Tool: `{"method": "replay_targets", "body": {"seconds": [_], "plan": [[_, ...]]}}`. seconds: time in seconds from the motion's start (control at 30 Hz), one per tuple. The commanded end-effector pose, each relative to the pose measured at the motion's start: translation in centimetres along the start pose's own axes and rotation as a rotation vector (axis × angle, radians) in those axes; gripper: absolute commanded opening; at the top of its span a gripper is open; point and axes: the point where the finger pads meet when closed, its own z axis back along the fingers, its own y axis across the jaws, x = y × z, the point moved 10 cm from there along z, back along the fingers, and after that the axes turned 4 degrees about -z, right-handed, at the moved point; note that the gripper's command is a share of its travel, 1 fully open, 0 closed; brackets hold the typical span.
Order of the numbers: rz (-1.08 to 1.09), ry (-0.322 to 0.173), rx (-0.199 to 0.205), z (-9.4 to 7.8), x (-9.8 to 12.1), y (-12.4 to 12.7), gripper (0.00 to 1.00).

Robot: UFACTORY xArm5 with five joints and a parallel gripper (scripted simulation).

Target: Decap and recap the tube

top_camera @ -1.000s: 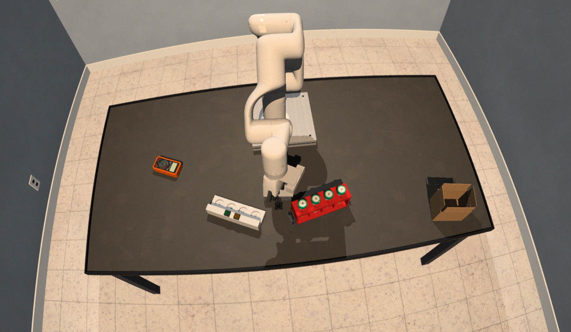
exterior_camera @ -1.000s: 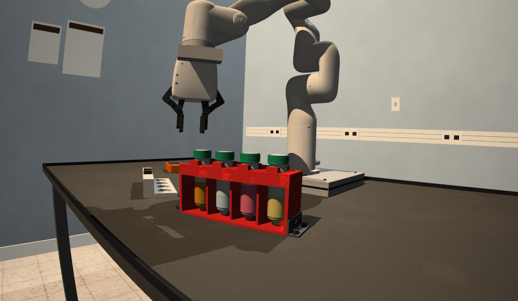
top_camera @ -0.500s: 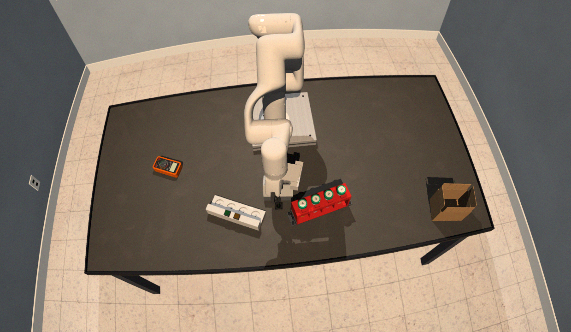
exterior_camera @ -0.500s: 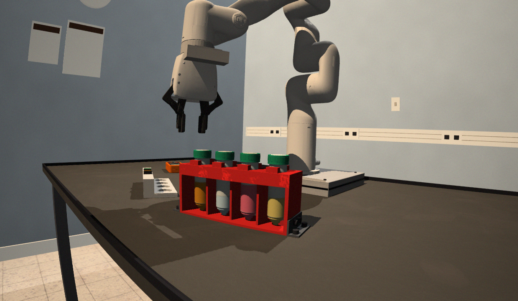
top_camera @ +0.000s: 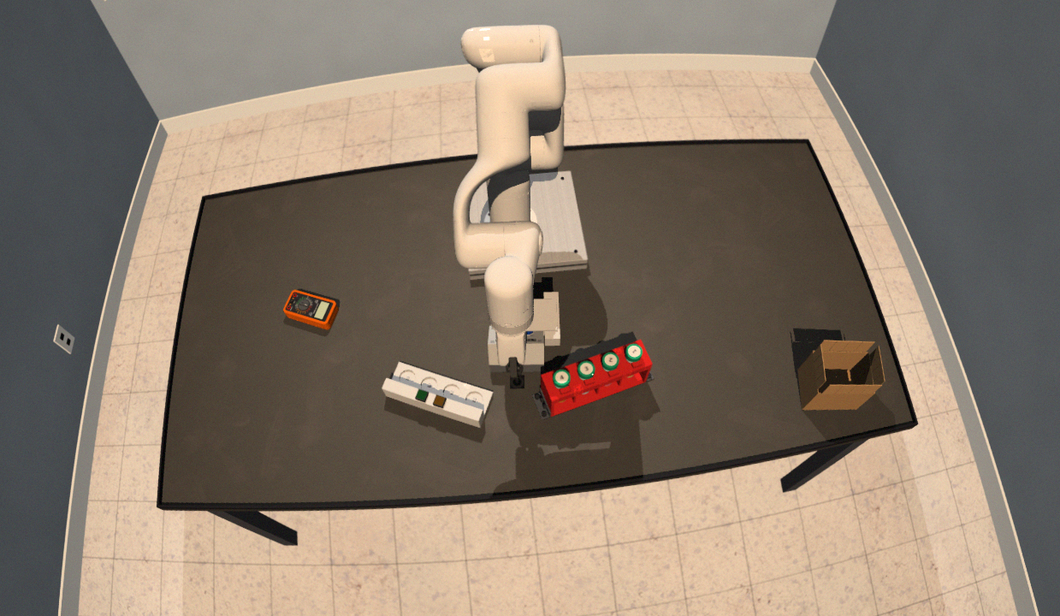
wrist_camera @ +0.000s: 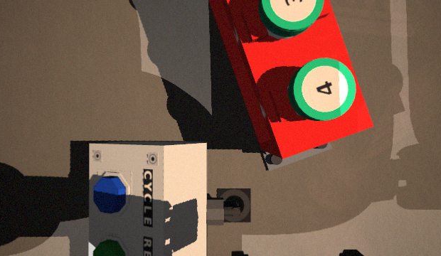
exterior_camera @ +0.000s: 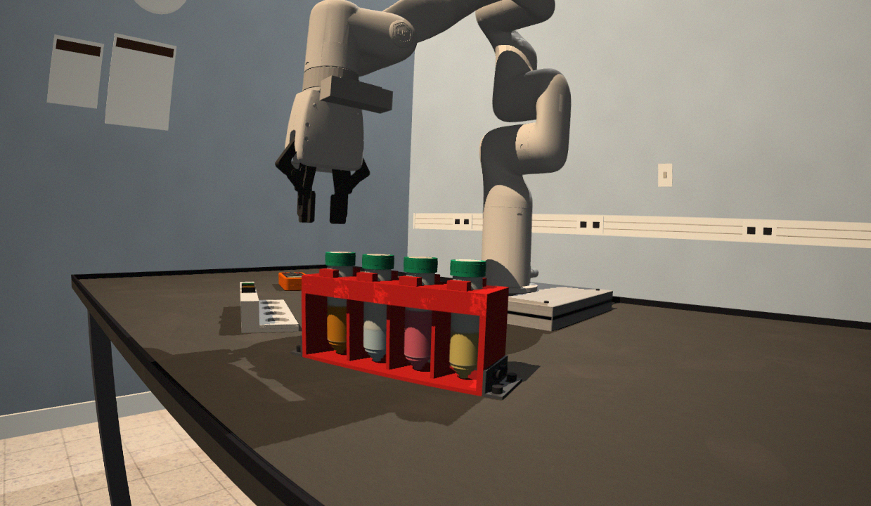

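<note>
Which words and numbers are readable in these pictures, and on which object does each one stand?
"4": cap of tube 4.
"CYCLE": key housing, beside the blue key.
"RE", cut off at the picture's edge: same housing, beside the green key.
Partly cropped numeral: neighbouring cap.
Multimeter markings: too small.

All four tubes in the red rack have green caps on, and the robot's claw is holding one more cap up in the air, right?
Not quite. All four green caps sit on the tubes in the red rack, but the gripper holds nothing; the exterior view shows bare fingers with a gap between them.
</note>
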Motion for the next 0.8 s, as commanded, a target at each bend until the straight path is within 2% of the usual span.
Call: {"method": "replay_targets", "body": {"seconds": [0.0, 0.57, 0.77], "plan": [[0.075, 0.008, 0.001, 0.15, 0.07, 0.13, 0.46], [0.325, 0.002, -0.006, 0.14, 0.0, 0.2, 0.46], [0.327, 0.002, -0.006, 0.14, 0.0, 0.2, 0.46]]}}
